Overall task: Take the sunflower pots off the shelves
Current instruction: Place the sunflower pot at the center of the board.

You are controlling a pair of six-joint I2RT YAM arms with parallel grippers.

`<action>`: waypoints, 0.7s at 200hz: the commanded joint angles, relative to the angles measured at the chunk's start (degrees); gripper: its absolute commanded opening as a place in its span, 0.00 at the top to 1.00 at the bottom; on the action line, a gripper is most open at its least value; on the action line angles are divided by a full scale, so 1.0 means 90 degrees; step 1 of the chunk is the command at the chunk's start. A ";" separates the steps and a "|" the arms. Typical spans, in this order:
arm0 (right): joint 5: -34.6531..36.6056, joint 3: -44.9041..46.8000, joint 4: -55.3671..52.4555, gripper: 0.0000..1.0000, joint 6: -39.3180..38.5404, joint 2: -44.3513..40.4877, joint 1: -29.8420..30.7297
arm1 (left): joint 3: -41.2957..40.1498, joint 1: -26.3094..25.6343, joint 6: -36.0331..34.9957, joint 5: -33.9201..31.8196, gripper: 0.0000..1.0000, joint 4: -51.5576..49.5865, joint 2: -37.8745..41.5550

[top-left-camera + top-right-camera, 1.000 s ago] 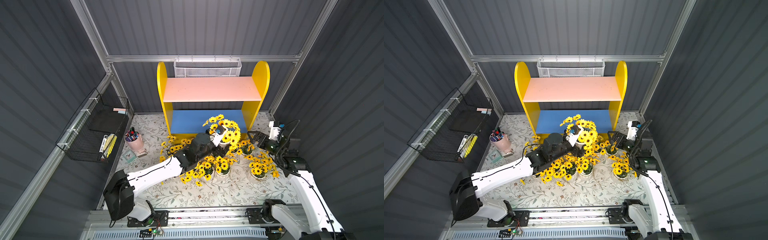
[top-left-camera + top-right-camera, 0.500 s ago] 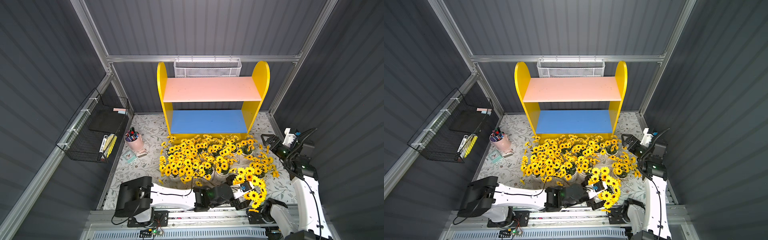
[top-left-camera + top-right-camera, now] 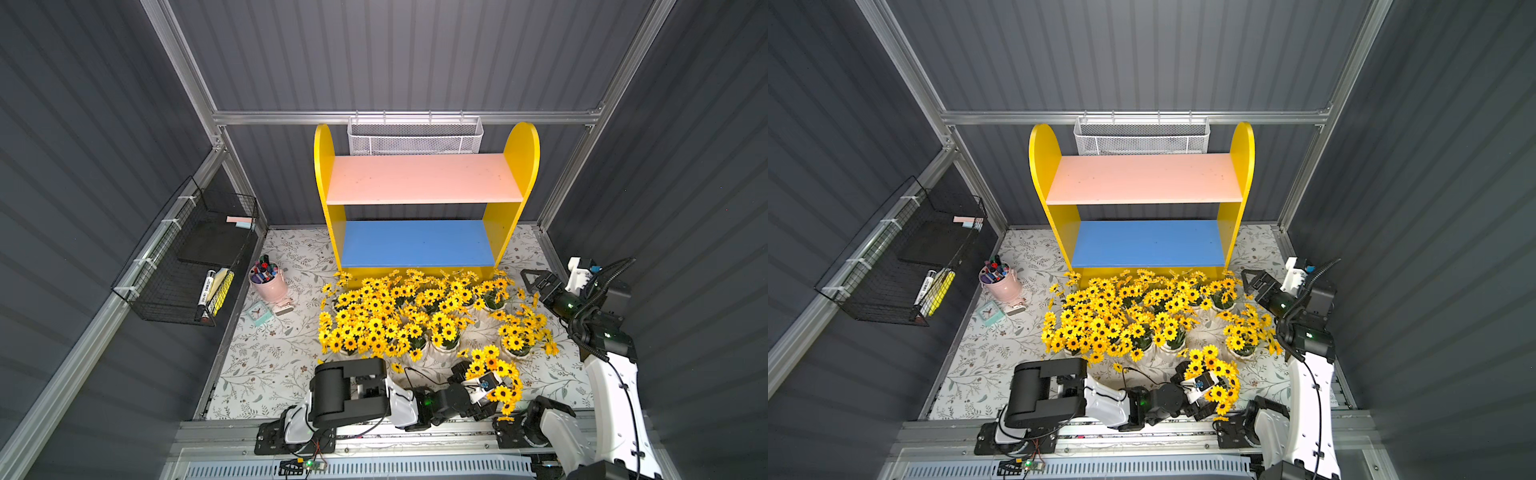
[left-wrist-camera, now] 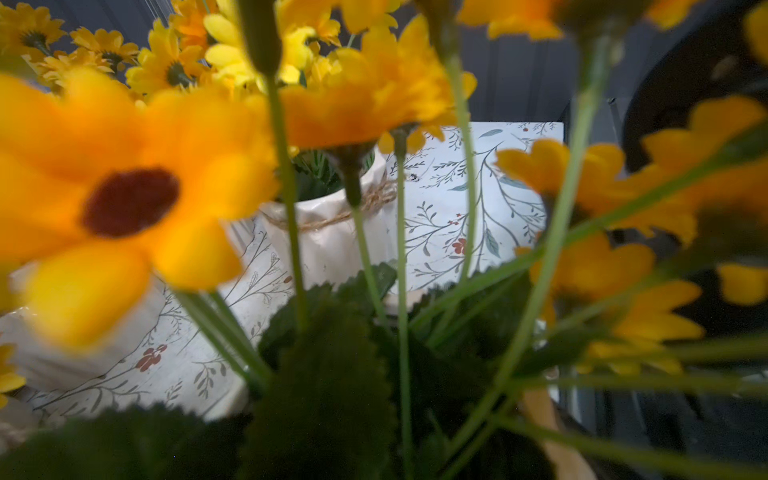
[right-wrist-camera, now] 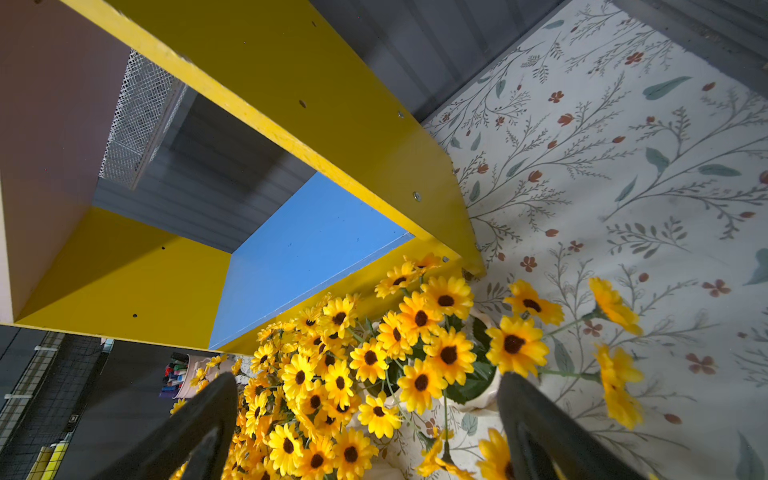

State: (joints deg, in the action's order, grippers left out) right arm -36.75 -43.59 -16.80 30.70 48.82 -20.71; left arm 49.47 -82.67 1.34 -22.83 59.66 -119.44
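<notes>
The black wire rack (image 3: 183, 266) on the left wall holds a marker, something yellow and sticky notes; the pink cup (image 3: 268, 286) holds markers. The sunflower pots (image 3: 395, 316) crowd the floral mat (image 3: 266, 353) just before the shelves (image 3: 419, 178). The left gripper (image 3: 482, 386) clasps one sunflower pot (image 3: 498, 374) near the front rail (image 3: 415, 436); the right gripper (image 3: 528, 281) gapes wide, holding nothing.

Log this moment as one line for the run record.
shelves: both boards bare | sunflower pots: clustered on floral mat before shelves | left gripper: grips front pot near front edge | right gripper: open, empty
</notes>
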 commanded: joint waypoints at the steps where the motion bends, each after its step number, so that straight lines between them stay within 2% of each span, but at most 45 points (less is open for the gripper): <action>1: -0.0278 -0.0017 0.0034 0.01 0.0076 0.0056 -0.0023 | 0.0275 0.0126 -0.0334 -0.0469 0.94 0.0992 -0.0202; 6: -0.0316 -0.0027 0.0027 0.01 0.0076 0.0072 -0.0023 | 0.0309 0.0148 -0.0352 -0.0503 0.88 0.0964 -0.0256; 17: -0.0356 -0.0051 -0.0017 0.01 0.0061 0.0093 -0.0023 | 0.0309 0.0189 -0.0355 -0.0387 0.66 0.0959 -0.0342; 23: -0.0369 -0.0049 -0.0017 0.01 0.0047 0.0102 -0.0024 | 0.0315 0.0192 -0.0361 -0.0361 0.43 0.0928 -0.0352; 29: -0.0362 -0.0049 -0.0024 0.01 0.0037 0.0094 -0.0029 | 0.0338 0.0192 -0.0362 -0.0557 0.07 0.0826 -0.0331; 32: -0.0341 -0.0040 -0.0032 0.01 0.0028 0.0093 -0.0026 | 0.0342 0.0187 -0.0364 -0.0649 0.01 0.0767 -0.0306; 68: -0.0394 0.0078 0.0099 0.01 0.0117 0.0082 -0.0023 | 0.0186 0.0182 0.0016 -0.1010 0.01 -0.0627 0.0433; 87: -0.0437 0.0087 0.0098 0.01 0.0096 0.0121 -0.0023 | 0.0190 0.0182 -0.0020 -0.0778 0.01 -0.1507 0.0779; 99: -0.0477 0.0093 0.0118 0.01 0.0095 0.0140 -0.0026 | 0.0176 0.0182 -0.0123 -0.0338 0.01 -0.1738 0.0919; 119: -0.0506 0.0064 0.0081 0.01 0.0060 0.0162 -0.0025 | 0.0231 0.0182 -0.0251 -0.0037 0.00 -0.2246 0.1096; 140: -0.0516 0.0068 0.0064 0.01 0.0051 0.0142 -0.0023 | 0.0158 0.0191 -0.0418 -0.0152 0.01 -0.2279 0.1255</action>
State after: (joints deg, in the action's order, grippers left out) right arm -39.97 -43.48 -16.75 31.05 50.19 -20.75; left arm 51.00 -81.43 -0.14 -25.85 44.16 -110.43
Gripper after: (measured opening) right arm 0.989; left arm 0.994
